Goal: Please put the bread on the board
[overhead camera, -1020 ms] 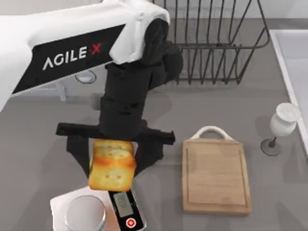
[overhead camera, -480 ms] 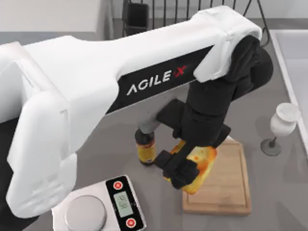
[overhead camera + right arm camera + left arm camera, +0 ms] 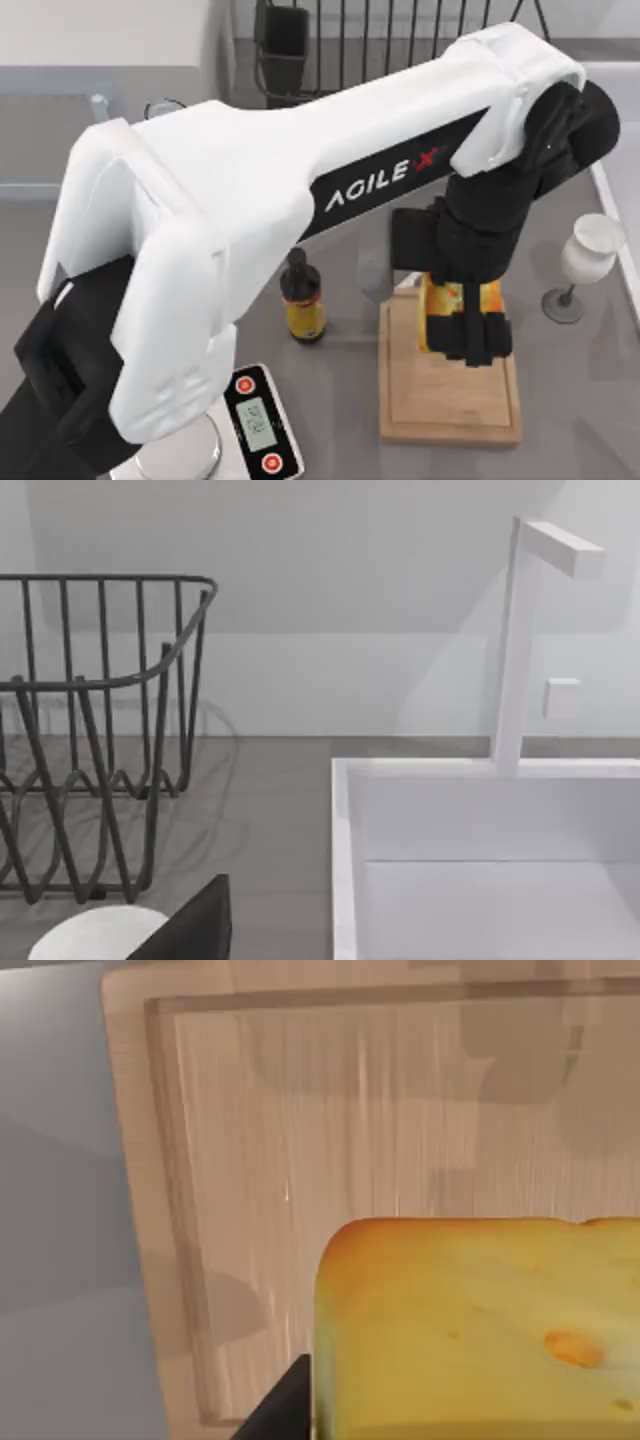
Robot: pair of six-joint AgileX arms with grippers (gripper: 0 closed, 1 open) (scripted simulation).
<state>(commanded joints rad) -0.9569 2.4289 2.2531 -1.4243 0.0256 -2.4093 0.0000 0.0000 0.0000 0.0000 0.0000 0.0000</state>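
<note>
My left claw [image 3: 462,318]: clamped on the bread [image 3: 458,300], held above the board [image 3: 448,395] (far end, by its handle). Dark bottle [image 3: 302,300]: upright on the tabletop, left of the board. My right arm: parked.

Grey table [image 3: 330,400] — white wall [image 3: 330,600]

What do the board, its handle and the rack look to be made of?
The board looks like pale, matte wood: straight grain lines run along it in the left wrist view, with a groove near its rim. Its handle, mostly hidden under the left gripper holding the bread, looks smooth white, plastic or ceramic. The rack looks like thin dark metal wire.
</note>
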